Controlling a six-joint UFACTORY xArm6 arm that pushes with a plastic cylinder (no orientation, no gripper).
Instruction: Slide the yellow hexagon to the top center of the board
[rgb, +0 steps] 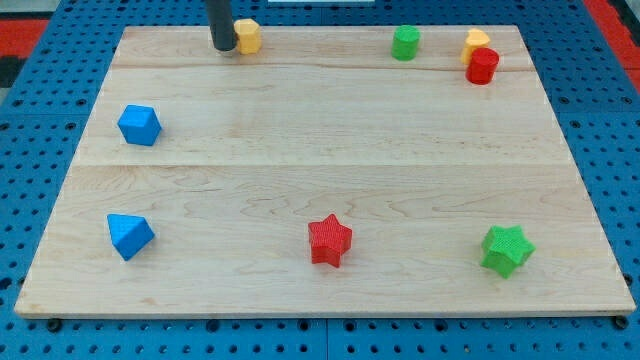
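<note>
Nearest the camera, a red plastic star (330, 240) sits on the wooden tabletop (320, 150), untouched. Far up at the view's top left, my tip (224, 46) touches the left side of the small yellow plastic hexagon (247, 36), placed to shove it rightward toward top centre. No hand exists; only a rod.
</note>
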